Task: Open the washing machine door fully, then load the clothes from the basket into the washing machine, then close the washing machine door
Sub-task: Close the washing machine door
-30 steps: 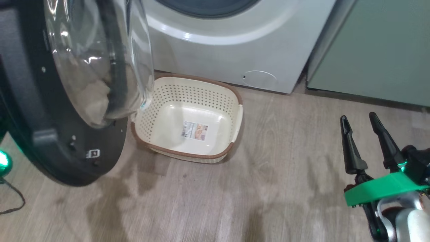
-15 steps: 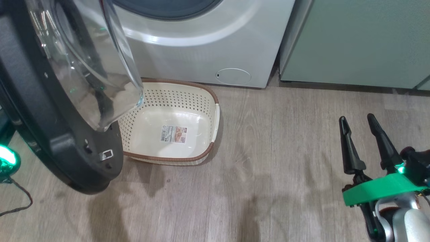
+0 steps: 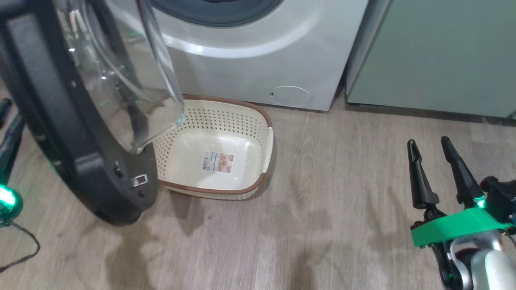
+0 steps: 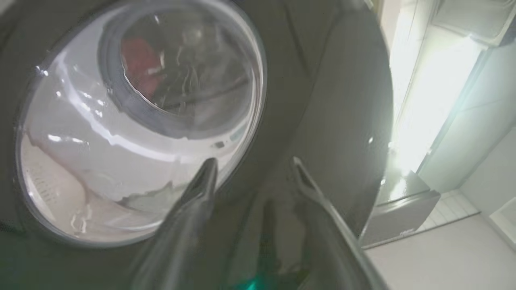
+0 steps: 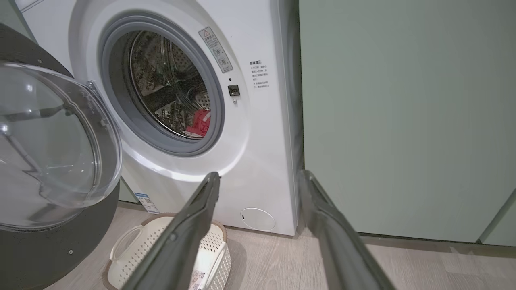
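Grey wood-look floor (image 3: 330, 225) — pale green cabinets (image 3: 435, 56) at rt, lit bright.

Operator: What did you note on the right arm?

Inspector: Your right gripper (image 3: 428, 140) carries two long, dark, tapering fingers (image 3: 419, 177), a bright green flat bracket (image 3: 455, 227) across their base, a small green light (image 3: 479, 201) on a black housing (image 3: 502, 197), and a rounded silver-grey forearm (image 3: 489, 268) below.

Operator: And the left?

Inspector: Your left gripper (image 4: 253, 159) has the same dark grey pointed fingers (image 4: 189, 205), smooth-faced, with a green glow (image 4: 250, 285) at their root.
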Tool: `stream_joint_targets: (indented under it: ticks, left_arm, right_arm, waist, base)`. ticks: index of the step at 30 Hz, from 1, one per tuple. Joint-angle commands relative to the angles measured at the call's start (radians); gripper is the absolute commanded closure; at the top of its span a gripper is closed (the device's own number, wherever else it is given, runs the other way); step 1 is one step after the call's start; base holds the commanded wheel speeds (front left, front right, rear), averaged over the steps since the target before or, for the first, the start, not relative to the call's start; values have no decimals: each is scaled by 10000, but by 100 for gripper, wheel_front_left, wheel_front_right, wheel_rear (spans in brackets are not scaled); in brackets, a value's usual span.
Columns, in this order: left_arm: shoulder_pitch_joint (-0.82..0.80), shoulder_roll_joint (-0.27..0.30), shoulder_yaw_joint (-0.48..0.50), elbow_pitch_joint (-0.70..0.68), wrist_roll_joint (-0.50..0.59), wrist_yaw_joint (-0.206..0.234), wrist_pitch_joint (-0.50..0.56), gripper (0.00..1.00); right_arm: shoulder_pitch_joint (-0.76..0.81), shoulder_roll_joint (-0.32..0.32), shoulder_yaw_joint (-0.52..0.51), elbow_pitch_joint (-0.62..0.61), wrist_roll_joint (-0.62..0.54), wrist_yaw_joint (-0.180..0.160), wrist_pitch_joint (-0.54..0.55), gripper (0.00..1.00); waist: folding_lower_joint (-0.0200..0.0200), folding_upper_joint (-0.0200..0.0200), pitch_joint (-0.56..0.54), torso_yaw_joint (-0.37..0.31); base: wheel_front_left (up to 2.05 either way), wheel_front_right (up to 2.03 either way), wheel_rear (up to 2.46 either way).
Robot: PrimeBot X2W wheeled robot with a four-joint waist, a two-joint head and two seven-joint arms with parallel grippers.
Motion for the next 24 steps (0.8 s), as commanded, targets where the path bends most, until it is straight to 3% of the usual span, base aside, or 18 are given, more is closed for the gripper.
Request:
stream_joint_targets:
  ticks: [1, 9, 15, 19, 24]
  left_arm:
    - [-57, 125, 754, -364, -159, -57, -281, 0]
    - [658, -1161, 1757, -590, -400, -94, -1345, 0]
    - [686, -1913, 2266, -900, 654, -103, -2976, 0]
    - [447, -2084, 2561, -1780, 2734, -105, -4955, 0]
    - [867, -1527, 1701, -2792, 7952, -57, -7219, 0]
  right_arm:
    - [-204, -112, 219, -313, 51, 0, -80, 0]
    - [-49, -112, 248, -355, 61, 0, 3, 0]
    - [38, -112, 178, -382, 53, 0, 72, 0]
    - [54, -112, 150, -438, 33, 0, 110, 0]
    - [74, -112, 110, -522, -42, 0, 176, 0]
  waist:
    - [0, 0, -96, 203]
    - [0, 0, -312, 848]
    - [0, 0, -465, 1272]
    - [0, 0, -531, 1473]
    - [0, 0, -571, 1640]
  base:
    - [0, 0, 0]
    - [0, 0, 0]
    - [0, 0, 0]
    - [0, 0, 0]
    - [0, 0, 0]
